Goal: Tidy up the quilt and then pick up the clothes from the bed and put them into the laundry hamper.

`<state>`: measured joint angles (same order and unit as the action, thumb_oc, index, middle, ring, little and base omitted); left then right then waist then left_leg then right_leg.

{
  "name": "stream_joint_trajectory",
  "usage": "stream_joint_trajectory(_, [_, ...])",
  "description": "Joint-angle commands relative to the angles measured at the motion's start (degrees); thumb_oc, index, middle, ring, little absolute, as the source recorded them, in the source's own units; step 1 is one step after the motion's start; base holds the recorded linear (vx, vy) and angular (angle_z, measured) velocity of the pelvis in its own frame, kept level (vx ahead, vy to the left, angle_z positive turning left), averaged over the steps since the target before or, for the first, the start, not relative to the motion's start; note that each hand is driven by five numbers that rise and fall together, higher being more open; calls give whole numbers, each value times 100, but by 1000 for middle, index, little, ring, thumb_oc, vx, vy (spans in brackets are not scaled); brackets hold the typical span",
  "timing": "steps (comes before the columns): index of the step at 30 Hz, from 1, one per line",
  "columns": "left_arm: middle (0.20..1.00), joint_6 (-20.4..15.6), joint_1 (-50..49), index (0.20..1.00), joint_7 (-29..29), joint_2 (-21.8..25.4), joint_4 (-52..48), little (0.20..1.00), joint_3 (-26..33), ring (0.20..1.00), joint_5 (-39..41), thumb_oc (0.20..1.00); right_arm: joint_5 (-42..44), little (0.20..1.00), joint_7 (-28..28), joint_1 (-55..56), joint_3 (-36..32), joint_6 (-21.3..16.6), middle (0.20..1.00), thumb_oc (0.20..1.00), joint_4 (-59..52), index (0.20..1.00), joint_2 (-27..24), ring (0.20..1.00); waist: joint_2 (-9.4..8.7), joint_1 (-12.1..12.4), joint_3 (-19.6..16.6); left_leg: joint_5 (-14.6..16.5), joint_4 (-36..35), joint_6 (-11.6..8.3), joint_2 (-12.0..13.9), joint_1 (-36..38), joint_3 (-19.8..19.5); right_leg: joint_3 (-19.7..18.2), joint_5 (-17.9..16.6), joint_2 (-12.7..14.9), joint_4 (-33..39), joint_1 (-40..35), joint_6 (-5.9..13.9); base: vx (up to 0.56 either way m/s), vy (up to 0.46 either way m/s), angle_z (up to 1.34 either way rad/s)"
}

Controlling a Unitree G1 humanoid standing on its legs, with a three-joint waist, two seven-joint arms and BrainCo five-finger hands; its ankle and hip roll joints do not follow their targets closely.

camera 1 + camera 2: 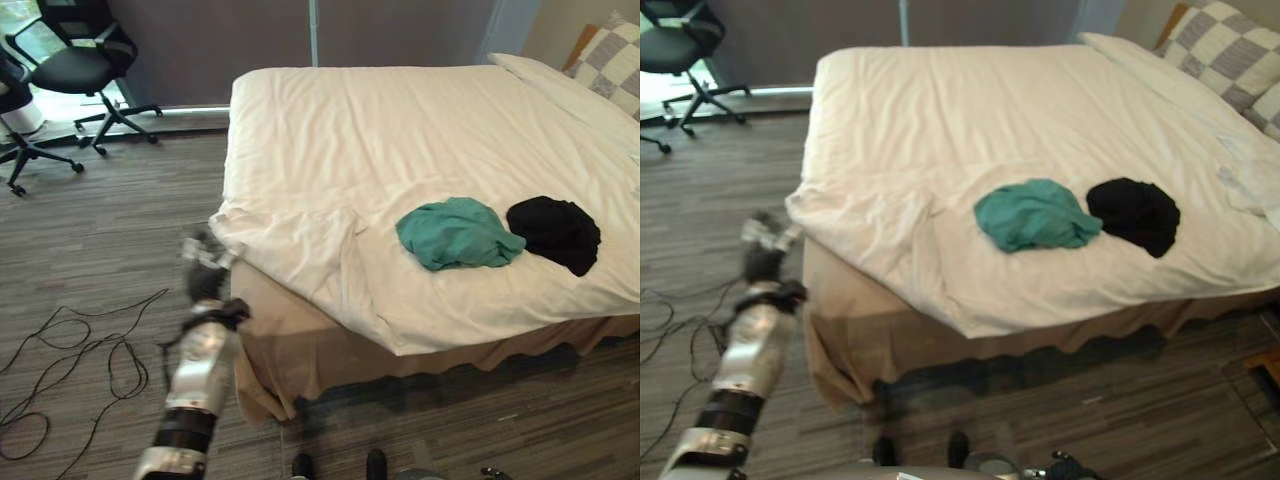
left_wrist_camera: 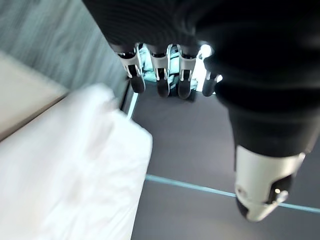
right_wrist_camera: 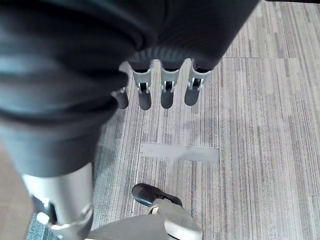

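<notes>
Left hand [image 1: 203, 262] relaxed, holding nothing, just beside quilt [image 1: 420, 170] corner at bed edge. Right hand [image 3: 165, 95] slack over open floor. Green garment [image 1: 457, 233] touches black garment [image 1: 555, 232] on quilt. 2 chairs [image 1: 85, 70] well apart.

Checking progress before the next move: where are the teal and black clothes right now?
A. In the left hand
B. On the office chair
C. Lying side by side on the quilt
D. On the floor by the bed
C: the teal garment and the black garment lie next to each other on the white quilt, while the left hand is at the bed's corner, holding nothing.
</notes>
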<state>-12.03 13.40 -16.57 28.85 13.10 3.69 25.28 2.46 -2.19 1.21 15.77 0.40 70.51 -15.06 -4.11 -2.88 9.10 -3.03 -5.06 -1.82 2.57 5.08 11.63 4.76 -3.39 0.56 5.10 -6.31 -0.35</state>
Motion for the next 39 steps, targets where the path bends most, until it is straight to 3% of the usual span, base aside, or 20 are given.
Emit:
stream_joint_trajectory(1, [1000,-174,1146,1000,-336,405,152,1000,-455,1000,-1587,1000,53,1000,154,-273,53,-38,1000,1000,277,1000,-276,1000,190,-72,-295,427,6,-215,182,425,168,68,512,458,-10,-188,764,30,-19,16])
stream_joint_trajectory(5, [1000,276,3021,1000,-467,1055,984,1000,-1836,1000,-2989,1000,127,1000,103,-746,232,-35,1000,1000,367,1000,-431,1000,345,-304,45,341,6,-243,185,-20,161,75,342,496,-10,335,824,-123,-12,19])
stream_joint_trajectory(12, [1000,555,4627,1000,-727,1233,2045,1000,-3066,1000,-3864,1000,283,1000,-146,-1419,500,-180,1000,1000,234,1000,-414,1000,452,-549,487,120,6,-218,174,-1124,303,-262,-72,520,-63,1636,898,-253,24,-14])
stream_joint_trajectory(16, [1000,1222,5582,1000,-694,1379,3629,1000,-4091,1000,-4957,1000,265,1000,-425,-1537,735,-428,1000,1000,-24,1000,-248,1000,560,-690,763,-53,6,-208,209,-1814,449,-351,-241,571,-184,2398,991,-122,39,-37])
stream_joint_trajectory(17, [809,1282,5704,809,-584,1350,3925,809,-4205,809,-5029,809,294,1000,-466,-1571,738,-434,1000,1000,-46,1000,-239,1000,571,-690,775,-86,6,-211,218,-1894,458,-358,-267,584,-177,2479,989,-50,22,-44])
stream_joint_trajectory(18, [294,1390,5802,294,-340,1311,4671,294,-4582,294,-5436,294,312,1000,-481,-1460,777,-495,1000,1000,-95,1000,-238,1000,581,-731,850,-113,6,-235,241,-1909,461,-319,-272,596,-154,2488,999,-38,-3,-36])
stream_joint_trajectory(19, [209,1421,5819,209,-227,1308,4914,209,-4778,209,-5655,209,322,1000,-460,-1415,811,-509,1000,1000,-85,1000,-263,1000,568,-743,885,-102,6,-244,247,-1871,470,-309,-251,590,-153,2443,998,-13,-17,-15])
stream_joint_trajectory(20, [200,1437,5733,200,-68,1312,5056,200,-4947,200,-5937,200,322,1000,-418,-1378,836,-510,1000,1000,-62,1000,-297,1000,544,-742,886,-116,6,-255,256,-1854,478,-300,-253,587,-142,2426,987,36,-34,2])
stream_joint_trajectory(24, [200,1328,5255,200,133,1436,5058,200,-4948,200,-6085,200,307,1000,-370,-1261,925,-514,1000,1000,-31,1000,-328,1000,500,-692,819,-75,6,-263,272,-1696,473,-261,-211,570,-115,2253,958,35,-26,6])
stream_joint_trajectory(27, [200,1216,3936,200,158,1908,4012,200,-4275,200,-5863,200,290,1000,-346,-989,769,-527,1000,1000,-107,1000,-380,1000,494,-560,709,27,6,-289,297,-1275,479,-207,-76,544,-71,1794,915,98,-18,-2])
stream_joint_trajectory(29, [200,1115,2754,200,289,2160,3149,200,-3534,200,-5646,200,143,1000,-341,-865,591,-459,1000,1000,-177,1000,-514,1000,481,-473,579,79,6,-302,312,-999,474,-145,9,527,-60,1477,873,169,-7,-9])
stream_joint_trajectory(30, [241,906,1464,241,397,2318,2266,241,-2817,241,-5455,241,-381,1000,-381,-794,488,-410,1000,1000,-511,1000,-810,1000,455,-365,453,153,6,-306,313,-707,408,-116,124,498,-54,1165,843,147,-1,5])
stream_joint_trajectory(31, [373,911,1418,373,406,2325,2239,373,-2774,373,-5460,373,-382,1000,-380,-794,508,-405,1000,1000,-518,1000,-818,1000,458,-384,444,138,6,-308,315,-720,409,-117,108,496,-48,1175,838,152,11,10])
stream_joint_trajectory(32, [373,836,860,373,475,2321,1914,373,-2487,373,-5407,373,-522,1000,-372,-772,364,-389,1000,1000,-745,1000,-965,1000,439,-331,376,177,6,-302,322,-575,384,-99,165,490,-46,1015,836,105,10,17])
stream_joint_trajectory(33, [520,745,332,520,556,2273,1709,520,-2207,520,-5326,520,-630,1000,-368,-865,282,-385,1000,1000,-1001,1000,-1229,1000,426,-298,278,184,6,-304,322,-460,356,-95,185,477,-30,868,814,133,25,18])
stream_joint_trajectory(34, [448,676,38,448,583,2270,1662,448,-2067,448,-5261,448,-681,1000,-365,-1022,216,-390,1000,1000,-1157,1000,-1494,1000,414,-260,221,196,6,-305,321,-363,329,-73,205,470,-28,761,807,121,18,25])
stream_joint_trajectory(35, [457,572,-372,457,672,2255,1629,457,-1892,457,-5157,457,-933,1000,-351,-1125,98,-389,1000,1000,-1628,1000,-1999,1000,375,-193,173,228,6,-308,323,-247,298,-32,255,468,-31,627,807,99,24,32])
stream_joint_trajectory(36, [824,526,-860,824,827,2214,1486,824,-1607,824,-5062,824,-1156,1000,-251,-1014,-99,-404,1000,1000,-2223,1000,-2533,1000,362,-180,112,234,6,-310,331,-168,279,0,272,458,-19,533,804,113,33,32])
stream_joint_trajectory(37, [1000,478,-1225,1000,935,2161,1459,1000,-1432,1000,-4958,1000,-1253,1000,-243,-993,-255,-450,1000,1000,-2565,1000,-2905,1000,340,-149,68,265,6,-316,332,-86,274,26,314,453,-24,440,812,94,44,32])
stream_joint_trajectory(39, [1000,452,-1848,1000,1077,1915,1636,1000,-1170,1000,-4757,1000,-1326,1000,-389,-1157,-523,-521,1000,1000,-3161,1000,-3449,1000,294,-53,-19,286,6,-315,339,25,238,60,351,440,-26,313,809,75,40,26])
